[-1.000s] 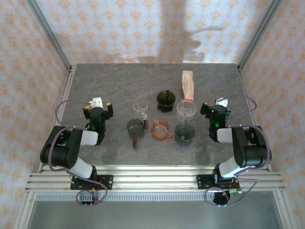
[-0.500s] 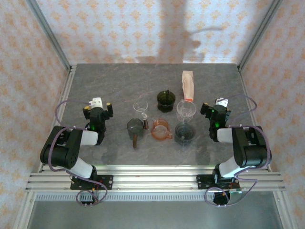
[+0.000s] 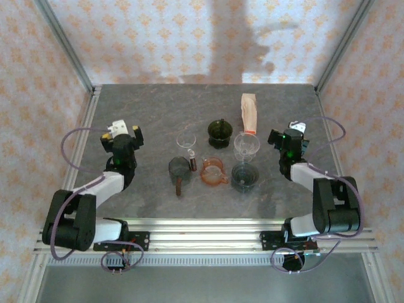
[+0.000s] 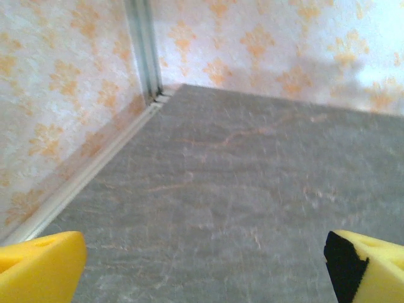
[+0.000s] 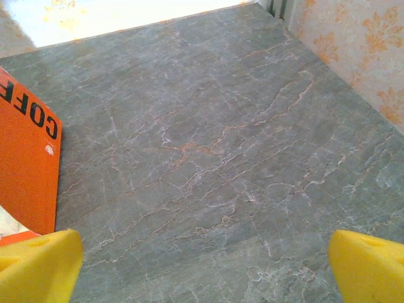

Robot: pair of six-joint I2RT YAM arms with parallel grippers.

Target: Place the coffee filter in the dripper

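Grey marble-look table (image 3: 158, 107), patterned paper walls on three sides. Both claws hang above bare table. The right gripper (image 3: 288, 137) is released; in its wrist view the yellow fingers (image 5: 39, 261) sit at opposite corners with nothing between them. The left gripper (image 3: 122, 134) is likewise spread and empty. The coffee filter pack (image 3: 249, 112) lies flat toward the far right of the table, its long axis running away from the arm bases. Its orange end shows at the left edge of the right wrist view, so it lies ahead and to the left of that claw. The right arm is plainly nearer. What I take for the dripper (image 3: 247, 145), a clear cone, stands just beside the pack's near end.
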